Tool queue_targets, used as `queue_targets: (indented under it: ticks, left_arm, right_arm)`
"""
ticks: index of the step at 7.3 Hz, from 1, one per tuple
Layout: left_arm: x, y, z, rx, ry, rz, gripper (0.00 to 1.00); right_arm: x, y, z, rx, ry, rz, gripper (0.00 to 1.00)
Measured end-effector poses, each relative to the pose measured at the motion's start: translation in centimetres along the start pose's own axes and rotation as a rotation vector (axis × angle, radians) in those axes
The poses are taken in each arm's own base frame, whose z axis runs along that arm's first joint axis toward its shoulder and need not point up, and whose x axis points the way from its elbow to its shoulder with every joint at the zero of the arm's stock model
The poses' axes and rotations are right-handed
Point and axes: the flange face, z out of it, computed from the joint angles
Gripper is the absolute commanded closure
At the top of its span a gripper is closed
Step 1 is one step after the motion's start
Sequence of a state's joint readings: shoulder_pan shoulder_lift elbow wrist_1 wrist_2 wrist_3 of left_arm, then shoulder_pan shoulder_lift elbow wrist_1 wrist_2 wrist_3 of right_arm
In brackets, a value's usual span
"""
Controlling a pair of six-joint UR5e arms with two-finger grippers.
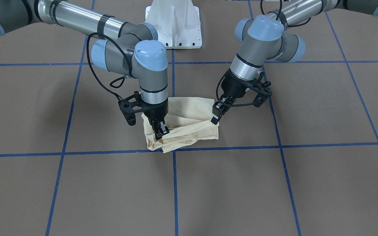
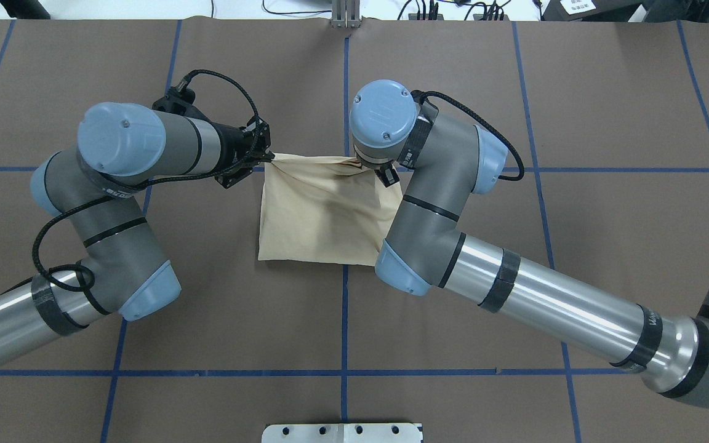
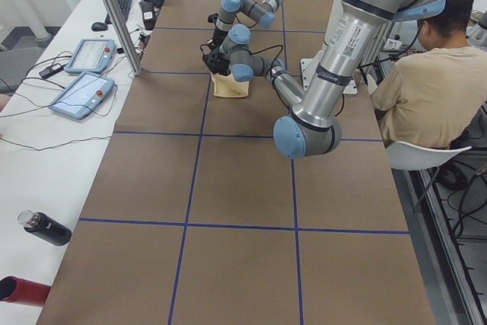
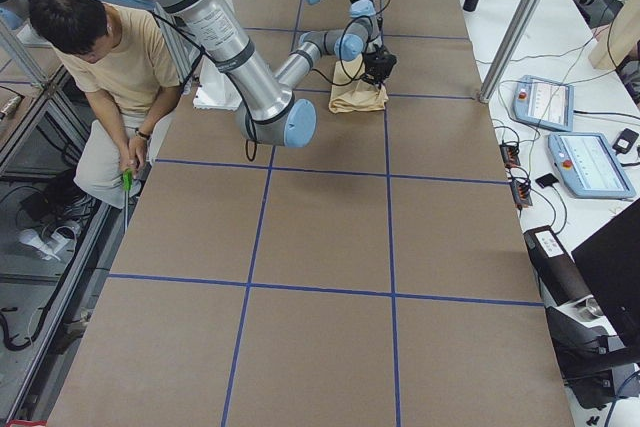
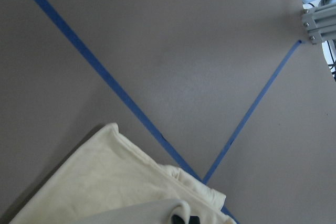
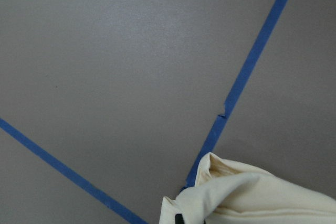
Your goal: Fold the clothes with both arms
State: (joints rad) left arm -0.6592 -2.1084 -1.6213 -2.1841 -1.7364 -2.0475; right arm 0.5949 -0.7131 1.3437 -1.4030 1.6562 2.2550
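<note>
Exterior front-facing: folded cream T-shirt (image 1: 192,111) lies on the brown bench (image 1: 241,190), near edge at a crossing of blue tape lines (image 1: 241,146). Right gripper (image 1: 161,131) fingers clamp one near corner. Left gripper (image 1: 214,120) fingers clamp the other, edge stretched between. White pedestal (image 1: 174,23) beyond.

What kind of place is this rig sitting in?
Likely a robotics lab or data-collection cell: table papered brown with a blue tape grid, teach pendants on the side bench, a seated person nearby. Left pincer and right pincer each grip the same T-shirt.
</note>
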Motion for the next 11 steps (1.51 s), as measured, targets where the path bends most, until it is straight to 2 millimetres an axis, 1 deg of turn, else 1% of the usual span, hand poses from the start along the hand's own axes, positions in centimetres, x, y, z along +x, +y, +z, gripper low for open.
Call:
queue_targets:
  ticks: [1, 3, 4, 5, 6, 8, 9, 10, 11]
  left_arm:
    - [-0.2, -1.0, 1.5, 0.011, -0.002, 0.008, 1.0]
    - [-1.3, -2.9, 3.9, 0.027, -0.004, 0.019, 0.99]
    - [-1.6, -3.5, 4.5, 0.032, -0.005, 0.028, 0.69]
    - [-1.8, -4.1, 4.8, 0.04, -0.008, 0.033, 0.48]
    - [-1.9, -5.1, 5.0, 0.053, -0.013, 0.054, 0.4]
    - [-1.6, -6.9, 4.8, 0.076, -0.015, 0.12, 0.4]
    - [-1.3, -7.7, 4.5, 0.085, -0.012, 0.141, 0.39]
    - [-1.3, -8.4, 4.2, 0.091, -0.012, 0.183, 0.39]
    - [-1.3, -8.9, 3.7, 0.087, -0.017, 0.26, 0.38]
  right_arm:
    - [-0.9, -0.4, 1.2, 0.004, -0.005, -0.001, 0.01]
    - [-3.4, 0.3, 3.1, 0.008, -0.011, -0.005, 0.0]
    - [-4.2, 0.2, 3.6, 0.004, -0.027, -0.006, 0.0]
    - [-5.2, -0.8, 3.6, 0.006, -0.042, -0.011, 0.0]
    - [-6.5, -2.6, 3.2, 0.016, -0.055, -0.034, 0.0]
    - [-8.8, -7.8, 2.5, 0.046, -0.057, -0.107, 0.0]
    - [-8.9, -10.5, 2.8, 0.051, -0.042, -0.15, 0.0]
    - [-8.4, -13.1, 3.3, 0.048, -0.02, -0.208, 0.0]
    - [-7.7, -16.3, 3.7, 0.036, 0.005, -0.282, 0.0]
